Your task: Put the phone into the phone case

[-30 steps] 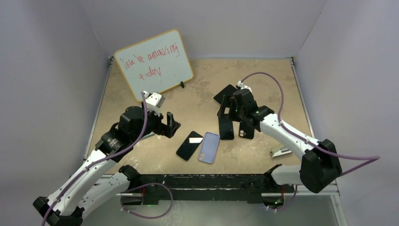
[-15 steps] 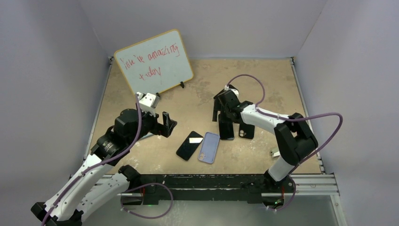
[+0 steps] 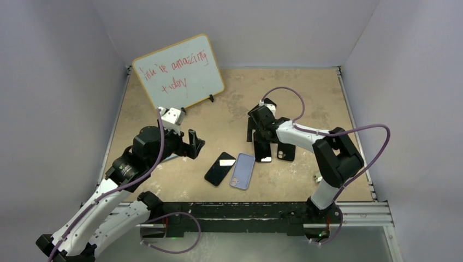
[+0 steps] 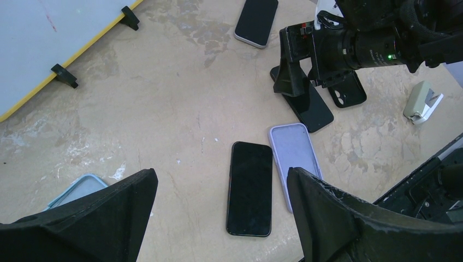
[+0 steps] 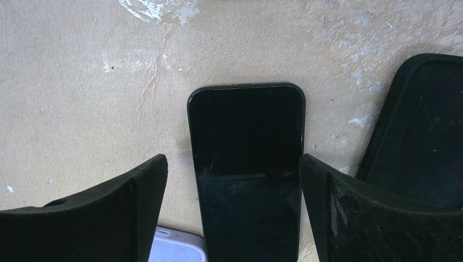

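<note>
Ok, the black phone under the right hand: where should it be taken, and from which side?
Take the black phone across its two long edges, coming straight down from above. It lies flat on the table, so only its thin sides offer purchase. The open right hand straddles its width, one finger outside each long edge.

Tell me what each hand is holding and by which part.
Nothing is held. The right hand stands open astride a black phone lying flat; the left hand is open and empty.
</note>
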Tool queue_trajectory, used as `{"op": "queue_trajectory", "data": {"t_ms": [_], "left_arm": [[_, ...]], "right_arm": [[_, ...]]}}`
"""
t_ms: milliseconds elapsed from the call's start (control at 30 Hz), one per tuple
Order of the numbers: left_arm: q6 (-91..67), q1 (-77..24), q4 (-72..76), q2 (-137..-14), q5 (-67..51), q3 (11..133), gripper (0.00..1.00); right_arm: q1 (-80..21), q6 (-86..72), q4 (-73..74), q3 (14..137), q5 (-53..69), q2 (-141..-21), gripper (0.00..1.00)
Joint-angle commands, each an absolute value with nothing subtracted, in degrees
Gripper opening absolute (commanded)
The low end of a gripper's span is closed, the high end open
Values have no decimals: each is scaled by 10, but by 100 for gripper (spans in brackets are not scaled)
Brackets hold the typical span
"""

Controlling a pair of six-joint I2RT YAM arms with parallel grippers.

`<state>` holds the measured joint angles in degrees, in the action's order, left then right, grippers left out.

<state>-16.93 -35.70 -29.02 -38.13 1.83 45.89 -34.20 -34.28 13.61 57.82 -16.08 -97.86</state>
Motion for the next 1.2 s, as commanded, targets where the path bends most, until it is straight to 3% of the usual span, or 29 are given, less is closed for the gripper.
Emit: {"op": "queue_trajectory", "data": {"t_ms": [0,500,900,1033,1167], "left_arm": [[-171,-357,-285,-380,25,477,93],[-173,-356,-288,-379,31,477,93],[-174,-356,-289,-383,36,476,93],[-178,-357,-289,-398,27,474,92],[-198,-356,-278,-429,-23,464,88]], "right_arm": [[-346,-347,157,567,-184,-968,91],[-347,-351,176,556,-197,-959,93],[-379,-364,166,535,-207,-982,85],[-384,-377,184,535,-220,-982,79],[-384,-381,176,521,-203,-961,66]]}}
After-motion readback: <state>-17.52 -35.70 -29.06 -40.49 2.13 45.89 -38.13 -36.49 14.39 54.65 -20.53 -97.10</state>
